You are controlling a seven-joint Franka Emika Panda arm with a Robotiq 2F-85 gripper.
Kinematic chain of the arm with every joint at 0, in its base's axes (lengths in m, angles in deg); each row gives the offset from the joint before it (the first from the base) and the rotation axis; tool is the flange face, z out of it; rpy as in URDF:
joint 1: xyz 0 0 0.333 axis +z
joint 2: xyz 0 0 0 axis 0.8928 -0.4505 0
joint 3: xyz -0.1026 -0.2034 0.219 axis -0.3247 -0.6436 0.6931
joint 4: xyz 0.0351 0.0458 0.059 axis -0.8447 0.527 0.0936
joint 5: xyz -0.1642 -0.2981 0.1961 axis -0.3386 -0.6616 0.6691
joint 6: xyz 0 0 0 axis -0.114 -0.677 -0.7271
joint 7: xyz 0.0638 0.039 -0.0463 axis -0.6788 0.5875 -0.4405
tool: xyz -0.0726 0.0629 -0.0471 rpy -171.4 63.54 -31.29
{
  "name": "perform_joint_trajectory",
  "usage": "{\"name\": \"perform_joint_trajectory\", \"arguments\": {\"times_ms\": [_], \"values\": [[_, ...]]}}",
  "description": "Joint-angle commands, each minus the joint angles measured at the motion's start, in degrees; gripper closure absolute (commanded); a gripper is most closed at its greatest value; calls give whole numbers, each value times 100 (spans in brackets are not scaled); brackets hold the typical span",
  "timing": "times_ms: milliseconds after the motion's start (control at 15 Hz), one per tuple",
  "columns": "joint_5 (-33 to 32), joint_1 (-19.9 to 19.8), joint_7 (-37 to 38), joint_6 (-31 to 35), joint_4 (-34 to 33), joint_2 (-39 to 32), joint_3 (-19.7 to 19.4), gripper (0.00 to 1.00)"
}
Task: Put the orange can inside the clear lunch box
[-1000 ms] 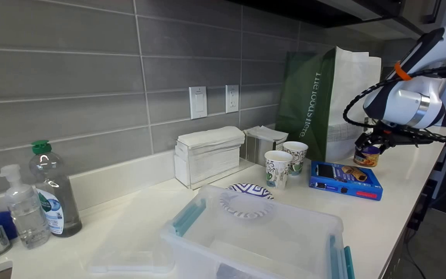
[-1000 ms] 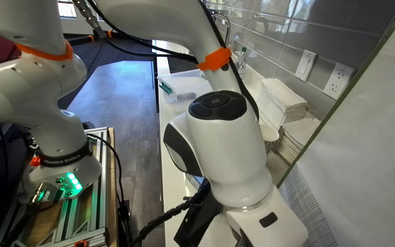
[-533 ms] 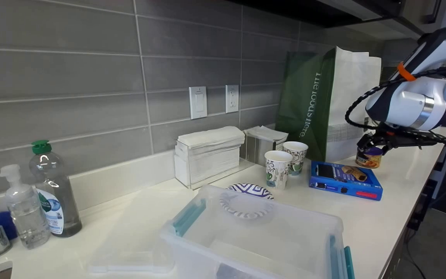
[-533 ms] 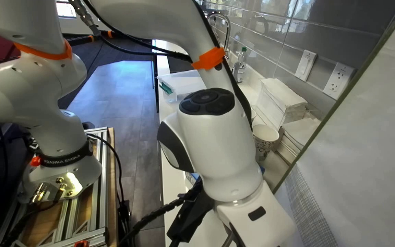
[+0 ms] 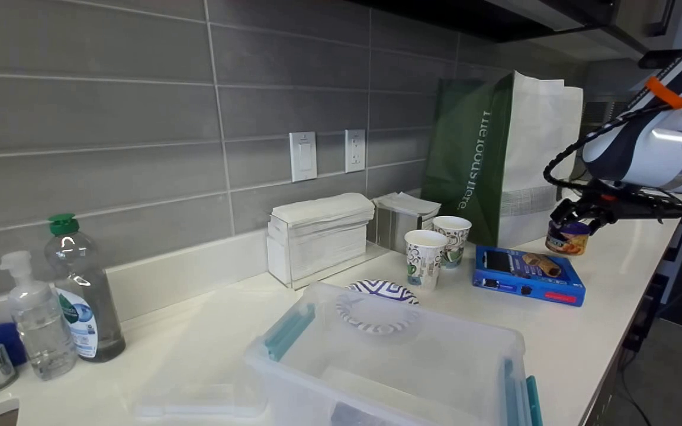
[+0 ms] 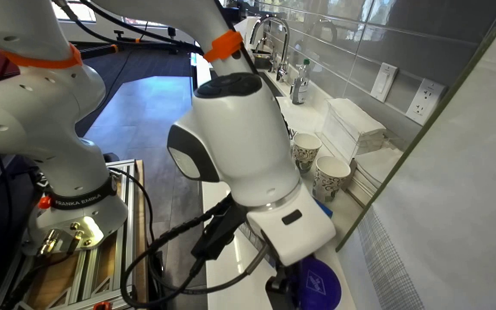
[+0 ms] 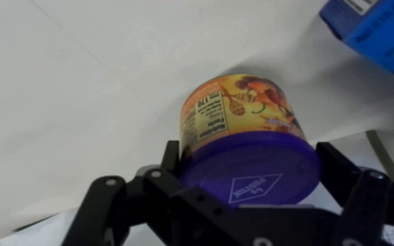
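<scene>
Held the can (image 7: 250,136) in the gripper (image 7: 247,150), clamped by the fingers (image 7: 171,153) on opposite sides near its purple top. Had it near the bag (image 5: 536,136) and the blue box (image 5: 528,275), low over the counter (image 5: 613,266); could not tell contact from a slight gap beneath. Had the lunch box (image 5: 293,393) open and well apart from the can in an exterior view, with the patterned dish (image 5: 383,289) just behind it and two cups (image 5: 425,257) farther back near the napkins (image 5: 326,242).
</scene>
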Motion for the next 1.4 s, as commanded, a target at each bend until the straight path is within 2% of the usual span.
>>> {"name": "perform_joint_trajectory", "arguments": {"times_ms": [0, 133, 200, 267, 400, 467, 733, 800, 933, 1267, 1333], "values": [[-562, -34, 307, -243, 437, 1163, 146, 28], [-680, -45, 281, -612, 573, 1774, 393, 28], [-955, 214, 476, -923, 635, 2102, 247, 28], [-736, 93, 273, -1305, 655, 2397, 572, 28], [-636, 292, 231, -2300, 718, 3028, 728, 28], [-860, 621, 400, -2786, 741, 3352, 537, 28], [-736, 1153, 301, -4812, 660, 4344, 563, 28], [-809, 1066, 357, -4177, 495, 3759, 528, 3], [-791, 1201, 353, -4708, 512, 4131, 548, 3], [-788, 1216, 350, -4747, 625, 4284, 519, 3], [-787, 1218, 350, -4747, 630, 4284, 519, 28]]}}
